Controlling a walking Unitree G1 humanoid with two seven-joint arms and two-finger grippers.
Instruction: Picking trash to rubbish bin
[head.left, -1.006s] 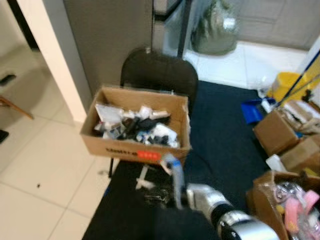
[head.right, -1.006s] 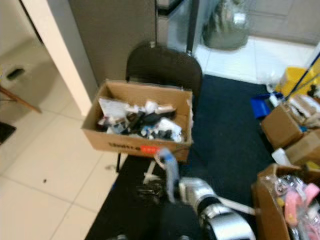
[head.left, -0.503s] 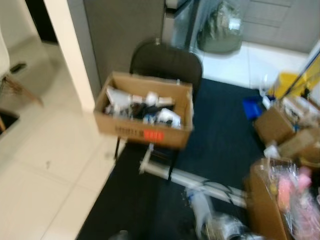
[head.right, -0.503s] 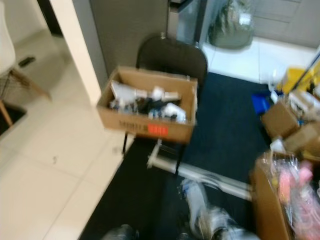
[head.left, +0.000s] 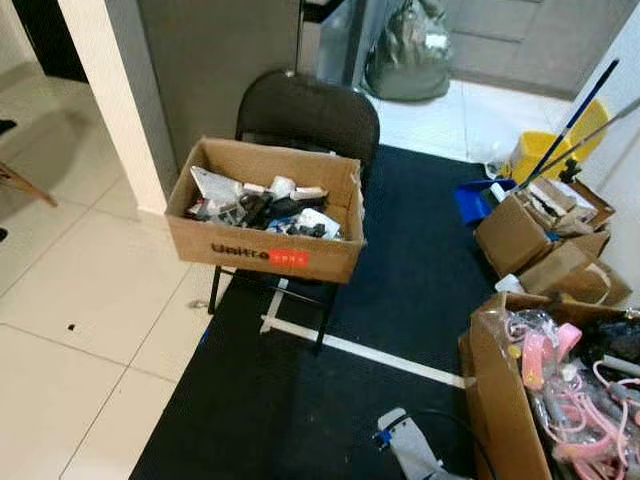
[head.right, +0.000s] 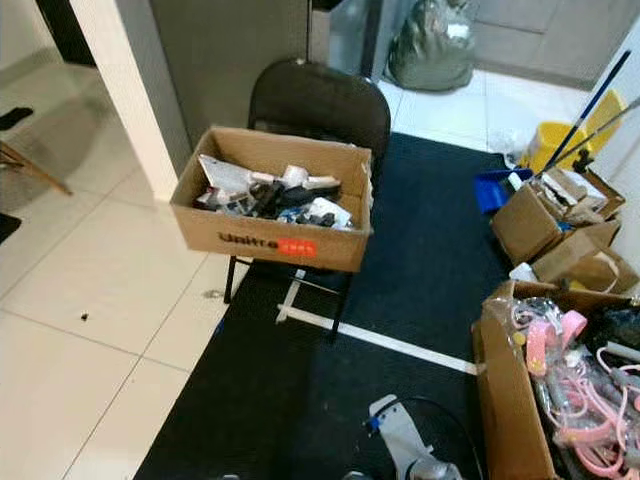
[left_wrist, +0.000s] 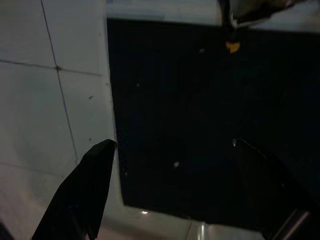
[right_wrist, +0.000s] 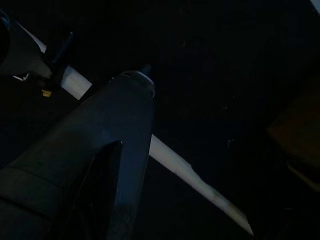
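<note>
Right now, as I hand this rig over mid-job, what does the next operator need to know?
Left gripper: open, empty, hanging over the edge of the black mat beside the tiles.
Right gripper: low over the mat; a pale piece shows at its tip, grip unclear.
Cardboard box sits on the black chair ahead and already holds scraps.
Left to do: confirm the right grip, then drop into the box. A yellow scrap lies on the mat.

Grey right arm (head.right: 400, 438) with looping black cable (head.right: 445, 412).
</note>
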